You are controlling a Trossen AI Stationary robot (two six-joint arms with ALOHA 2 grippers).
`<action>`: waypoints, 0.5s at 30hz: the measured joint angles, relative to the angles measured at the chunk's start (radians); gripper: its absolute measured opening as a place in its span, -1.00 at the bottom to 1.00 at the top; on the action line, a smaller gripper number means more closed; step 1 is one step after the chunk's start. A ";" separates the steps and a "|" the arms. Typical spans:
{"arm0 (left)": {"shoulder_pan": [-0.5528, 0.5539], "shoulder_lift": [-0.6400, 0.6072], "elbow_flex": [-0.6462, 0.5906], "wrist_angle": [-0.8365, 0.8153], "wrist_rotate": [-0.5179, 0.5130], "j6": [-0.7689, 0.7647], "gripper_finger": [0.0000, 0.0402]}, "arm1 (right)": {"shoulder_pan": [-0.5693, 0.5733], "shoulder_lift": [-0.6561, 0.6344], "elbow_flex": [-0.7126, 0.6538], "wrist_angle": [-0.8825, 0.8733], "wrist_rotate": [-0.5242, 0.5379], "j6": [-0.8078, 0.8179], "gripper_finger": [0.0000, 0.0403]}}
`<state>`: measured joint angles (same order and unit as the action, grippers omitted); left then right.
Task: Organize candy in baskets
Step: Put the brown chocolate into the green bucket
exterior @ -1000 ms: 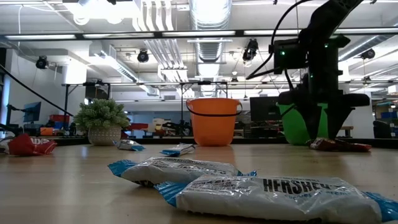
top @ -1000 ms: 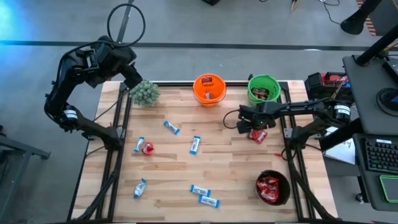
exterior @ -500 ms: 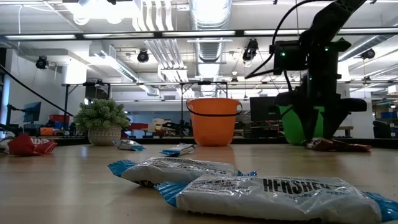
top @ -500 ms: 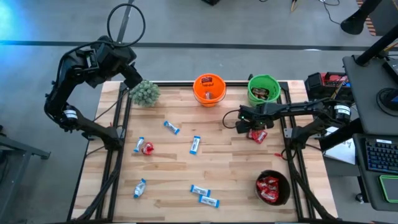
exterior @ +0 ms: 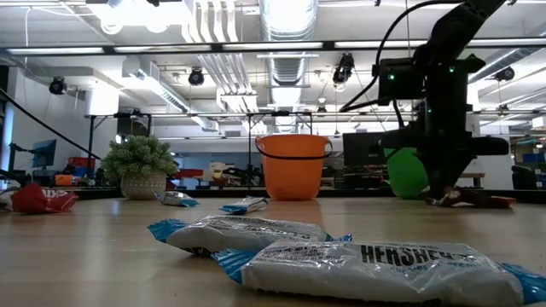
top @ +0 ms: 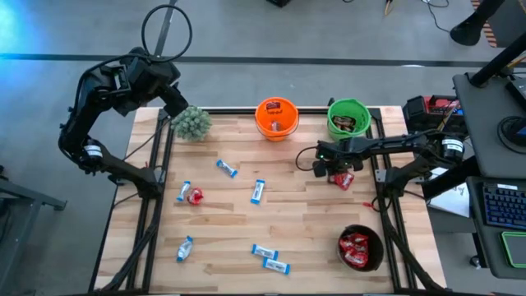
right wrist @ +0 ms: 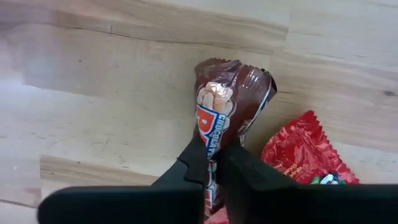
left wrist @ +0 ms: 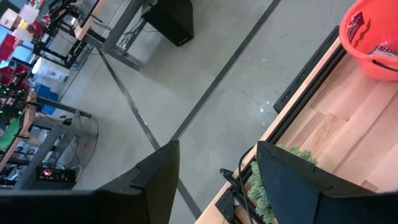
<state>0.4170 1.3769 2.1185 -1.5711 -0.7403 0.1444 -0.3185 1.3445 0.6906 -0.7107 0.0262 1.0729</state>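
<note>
My right gripper (top: 339,169) stands at the table's far right, in front of the green basket (top: 348,117), shut on a dark brown candy bar (right wrist: 231,96). A red packet (right wrist: 300,155) lies right beside that bar. The orange basket (top: 276,119) stands left of the green one, and the black basket (top: 360,249), at the near right, holds red packets. Blue-and-white bars (top: 258,191) lie scattered over the table's middle and left. My left gripper (left wrist: 217,186) hangs open above the far left corner, by the potted plant (top: 191,123). My right gripper pinches the middle of the brown bar (right wrist: 210,144) between its two fingers, one on each long side. The fingers (exterior: 444,189) come from above, pointing down. The rest of the bar (exterior: 467,198) reaches out from the fingers and lies low at the table top.
More blue-and-white bars lie at the near middle (top: 270,258) and the near left (top: 185,248). A red packet (top: 195,196) lies at the left. Two bars (exterior: 367,269) lie close before the low camera. Bare wood shows at the middle right.
My right gripper has shut: its fingers stood apart on either side of the brown bar and now pinch it. The bar stays at the table top beside the red packet.
</note>
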 joint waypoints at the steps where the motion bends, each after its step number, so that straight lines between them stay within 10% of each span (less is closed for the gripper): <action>1: 0.000 0.000 0.000 0.000 0.000 0.000 -0.02 | 0.000 0.000 0.001 -0.001 -0.004 -0.001 -0.92; 15: 0.000 0.003 0.000 0.000 -0.068 -0.013 -0.02 | 0.020 -0.009 0.175 -0.010 -0.053 -0.134 -0.96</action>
<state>0.4168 1.3798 2.1185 -1.5709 -0.8080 0.1312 -0.2982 1.3358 0.8655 -0.7204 -0.0271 0.9391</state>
